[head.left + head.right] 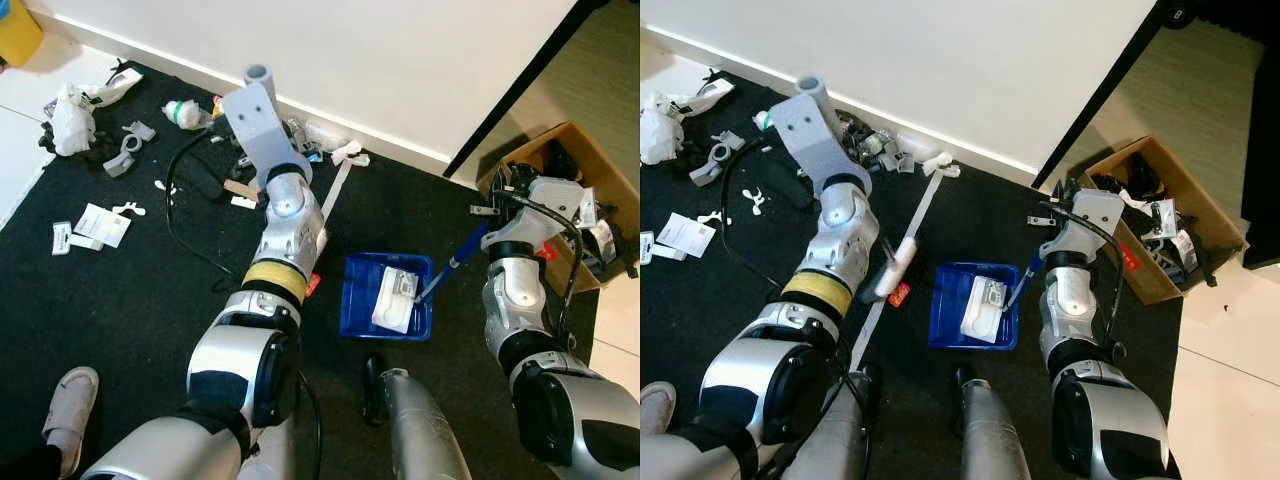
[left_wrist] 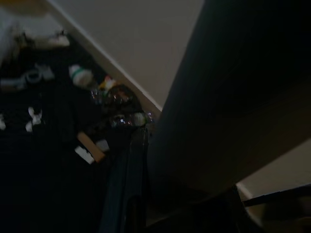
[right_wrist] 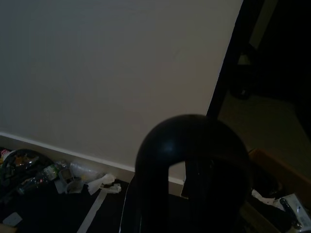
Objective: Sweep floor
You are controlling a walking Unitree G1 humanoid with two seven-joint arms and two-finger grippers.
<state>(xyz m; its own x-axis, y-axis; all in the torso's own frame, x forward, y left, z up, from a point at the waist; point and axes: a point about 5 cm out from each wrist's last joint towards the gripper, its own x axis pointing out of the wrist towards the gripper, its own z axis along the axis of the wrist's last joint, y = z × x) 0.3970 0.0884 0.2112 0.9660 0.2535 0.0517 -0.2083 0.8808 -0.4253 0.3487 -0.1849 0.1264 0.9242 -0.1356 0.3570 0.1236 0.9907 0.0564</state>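
Blue plastic dustpan [image 1: 360, 300] sits mid-mat, litter [image 1: 75, 120] along the far wall; gripper finger states can't be told.

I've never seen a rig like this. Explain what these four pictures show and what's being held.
This is a walking robot with two silver arms. The two bright pictures come from the two eyes of a camera on its head, looking down at a black mat along a white wall. The two dark pictures come from cameras on its wrists.

The left arm reaches toward scattered litter by the wall: paper scraps, plastic bits, a black cable. A long pale strip of tape lies on the mat under that arm; whether the gripper holds anything can't be seen. The right arm is at the blue handle of a blue dustpan, which lies on the mat with white rubbish in it. A cardboard box of odds and ends stands to the right. A person's shoe shows at the lower left.
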